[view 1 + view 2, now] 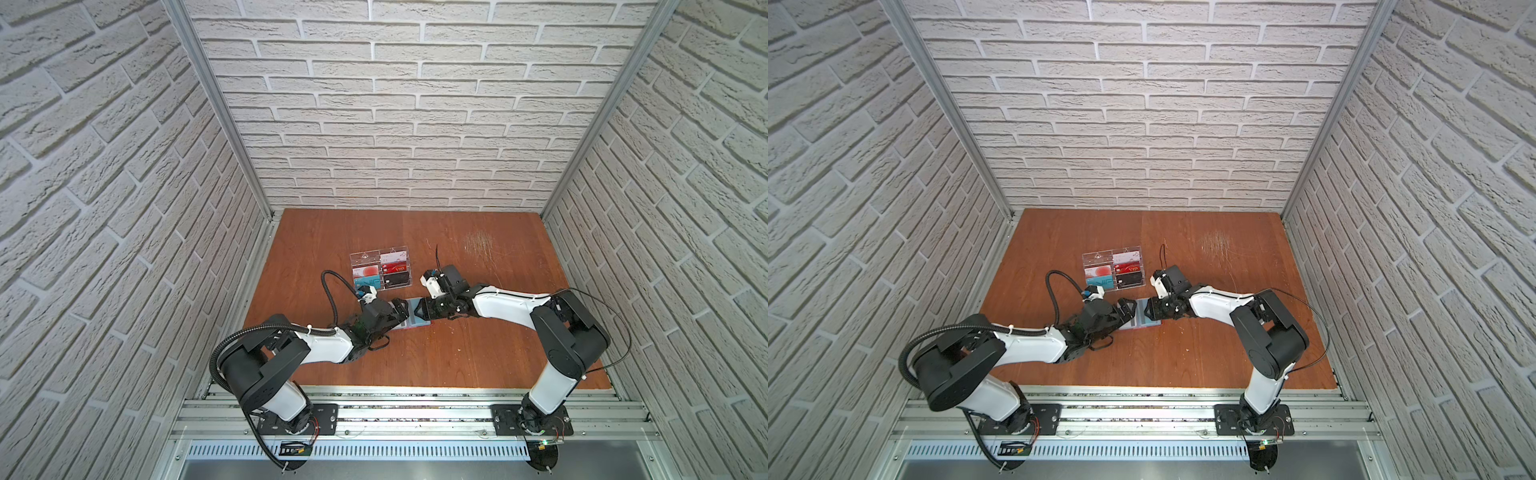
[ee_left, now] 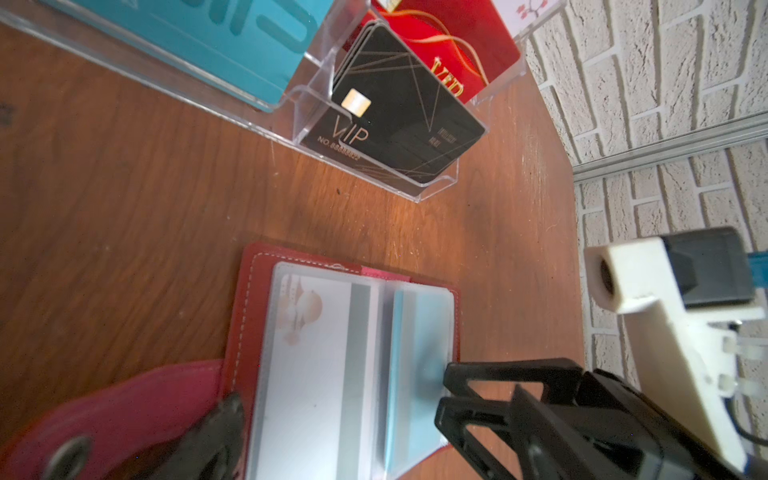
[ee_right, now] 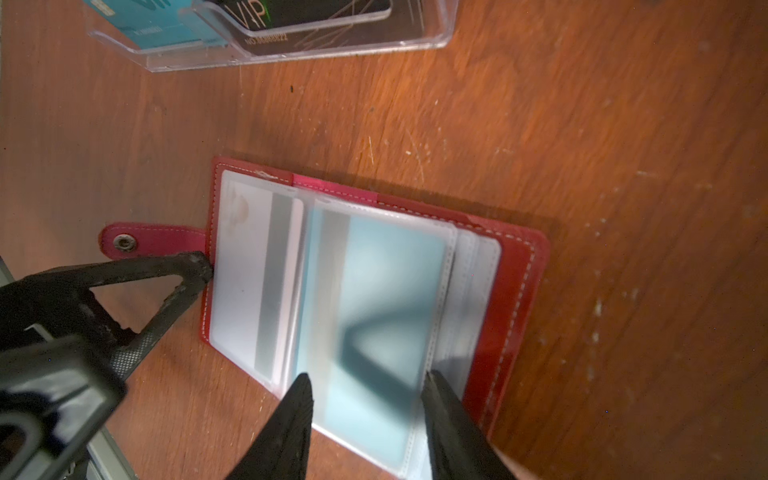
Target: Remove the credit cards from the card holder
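1. While the card holder lies open on the table between both arms, its credit cards sit in cloudy sleeves.
2. Left fingers spread wide, one tip touching the holder's red edge.
3. Right fingers, half apart, straddle the teal card in its sleeve; I cannot tell whether they grip it.
4. Cards likely light, stiff, slick; pinch one by its edge at the sleeve mouth.

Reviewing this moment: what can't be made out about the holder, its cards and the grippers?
- Right gripper: whether it grips the teal card's sleeve or only straddles it. The right wrist view shows the sleeves hazy.
- Rear sleeves: contents hidden behind the teal card's sleeve.
- White card: print hazed by frosted plastic in the left wrist view.
- Holder: too small in both top views, partly covered by the left gripper and right gripper.
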{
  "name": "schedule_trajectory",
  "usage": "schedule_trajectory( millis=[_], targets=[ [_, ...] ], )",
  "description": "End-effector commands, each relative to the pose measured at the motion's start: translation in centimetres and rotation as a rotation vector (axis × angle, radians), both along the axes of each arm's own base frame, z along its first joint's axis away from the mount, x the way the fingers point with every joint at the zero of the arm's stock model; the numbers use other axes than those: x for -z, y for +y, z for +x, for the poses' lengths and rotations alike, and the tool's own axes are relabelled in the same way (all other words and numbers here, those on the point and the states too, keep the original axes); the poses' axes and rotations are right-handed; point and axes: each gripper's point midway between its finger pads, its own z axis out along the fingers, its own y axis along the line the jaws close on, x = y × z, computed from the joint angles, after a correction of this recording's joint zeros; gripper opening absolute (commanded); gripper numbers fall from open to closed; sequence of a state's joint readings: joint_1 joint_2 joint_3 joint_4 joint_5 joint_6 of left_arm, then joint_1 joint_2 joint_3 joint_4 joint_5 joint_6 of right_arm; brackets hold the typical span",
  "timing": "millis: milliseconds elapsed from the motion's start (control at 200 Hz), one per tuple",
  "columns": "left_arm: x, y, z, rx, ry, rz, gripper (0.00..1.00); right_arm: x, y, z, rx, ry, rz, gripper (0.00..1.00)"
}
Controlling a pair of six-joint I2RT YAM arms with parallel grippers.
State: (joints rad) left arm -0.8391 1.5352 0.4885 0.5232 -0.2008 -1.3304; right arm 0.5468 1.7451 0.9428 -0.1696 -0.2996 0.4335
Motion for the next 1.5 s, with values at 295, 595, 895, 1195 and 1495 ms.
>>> schedule_trajectory(
  millis=[295,595,895,1195,1495],
  targets=[
    [2.2,0.6,-0.9,-0.011,0.044,0.035,0.98,0.5,-1.0,0.1,0.040,0.033,-0.014,0.47],
    [2.6,0.4,-1.1,-0.004,0.057,0.033,0.98,0.8,-0.5,0.0,0.031,0.062,0.026,0.51],
    [2.6,0.5,-1.3,-0.011,0.056,0.025,0.98,-1.2,1.8,-0.3,-0.020,0.038,0.190,0.51],
    [2.9,0.6,-1.4,-0.026,0.062,0.010,0.98,-2.6,2.6,-0.4,-0.041,0.013,0.266,0.50],
    [3.4,0.7,-1.6,-0.031,0.072,-0.001,0.98,-2.0,0.5,0.2,0.021,-0.003,0.169,0.50]
  ],
)
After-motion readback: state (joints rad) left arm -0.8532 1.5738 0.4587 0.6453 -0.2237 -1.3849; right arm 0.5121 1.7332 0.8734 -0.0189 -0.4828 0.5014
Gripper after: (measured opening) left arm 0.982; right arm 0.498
